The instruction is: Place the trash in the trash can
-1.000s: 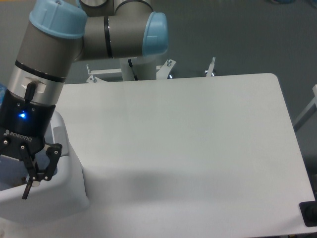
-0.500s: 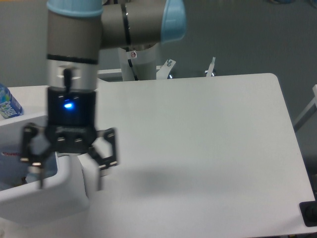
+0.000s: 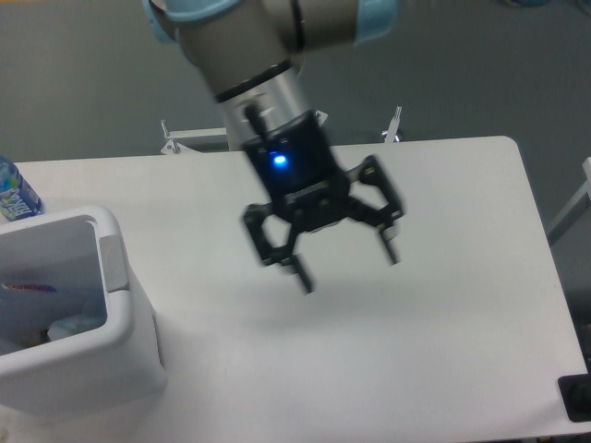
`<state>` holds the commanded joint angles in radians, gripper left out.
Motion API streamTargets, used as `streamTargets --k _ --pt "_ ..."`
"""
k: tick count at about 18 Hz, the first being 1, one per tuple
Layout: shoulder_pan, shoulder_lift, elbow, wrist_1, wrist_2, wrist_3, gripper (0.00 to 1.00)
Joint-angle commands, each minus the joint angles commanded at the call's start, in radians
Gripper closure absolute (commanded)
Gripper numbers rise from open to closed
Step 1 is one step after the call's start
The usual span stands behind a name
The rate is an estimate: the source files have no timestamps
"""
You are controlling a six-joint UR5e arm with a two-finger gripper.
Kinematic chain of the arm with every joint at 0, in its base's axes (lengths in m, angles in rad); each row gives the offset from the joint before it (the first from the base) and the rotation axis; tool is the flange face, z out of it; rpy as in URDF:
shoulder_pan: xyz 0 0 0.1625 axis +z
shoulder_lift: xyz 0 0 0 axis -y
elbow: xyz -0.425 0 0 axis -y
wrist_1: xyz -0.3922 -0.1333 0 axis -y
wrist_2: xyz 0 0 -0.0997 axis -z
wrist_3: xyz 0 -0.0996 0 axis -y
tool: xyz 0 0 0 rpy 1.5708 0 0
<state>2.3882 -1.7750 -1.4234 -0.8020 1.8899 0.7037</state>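
White desk (image 3: pixel 443 305) fills most of the view, with grey floor beyond its far edge. At the left edge stands the trash can (image 3: pixel 125 365), a white rectangular bin with a thick rim. Inside it, pale items lie at the bottom: a bluish-white piece (image 3: pixel 74 325), probably the trash, though blur prevents identification. Behind the bin, at the far left corner, an upright water bottle (image 3: pixel 14 192) is partly cut off. The gripper (image 3: pixel 346 268) hangs above the middle of the desk, fingers spread wide, holding nothing. Its image is motion-blurred.
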Motion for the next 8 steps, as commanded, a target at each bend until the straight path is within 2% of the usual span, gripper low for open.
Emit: streamTargets --k 3,6,8 --pt "0.046 0.046 -0.012 -0.133 -0.024 0.043 0.0" --pt "0.097 0.078 -0.012 -0.239 -0.159 0.053 0.0" --pt "0.12 0.097 -0.011 -0.307 -0.207 0.085 0.0"
